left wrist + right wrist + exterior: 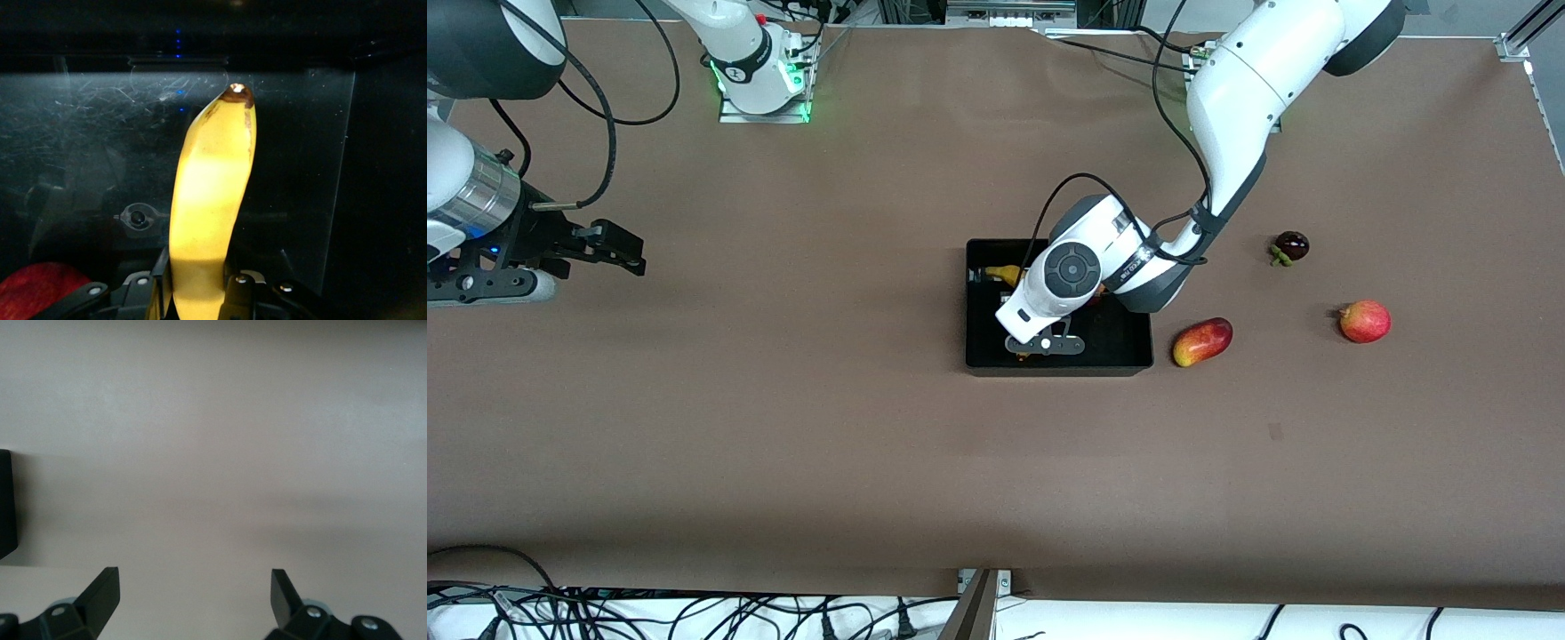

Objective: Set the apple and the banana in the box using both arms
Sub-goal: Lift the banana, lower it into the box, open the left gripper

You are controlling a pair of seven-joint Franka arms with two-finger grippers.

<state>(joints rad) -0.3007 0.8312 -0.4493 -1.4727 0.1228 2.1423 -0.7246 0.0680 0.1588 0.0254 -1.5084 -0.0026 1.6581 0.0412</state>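
My left gripper is down inside the black box, shut on the yellow banana, which runs out from between the fingers over the glossy box floor. In the front view only the two ends of the banana show past the left arm's wrist, which hides the gripper. A red rounded fruit, seemingly the apple, lies in the box beside the left gripper; only part of it shows. My right gripper is open and empty over bare table at the right arm's end, and shows in its wrist view.
Outside the box toward the left arm's end lie an oblong red-yellow mango, a red-pink fruit with a pointed tip and a small dark purple fruit.
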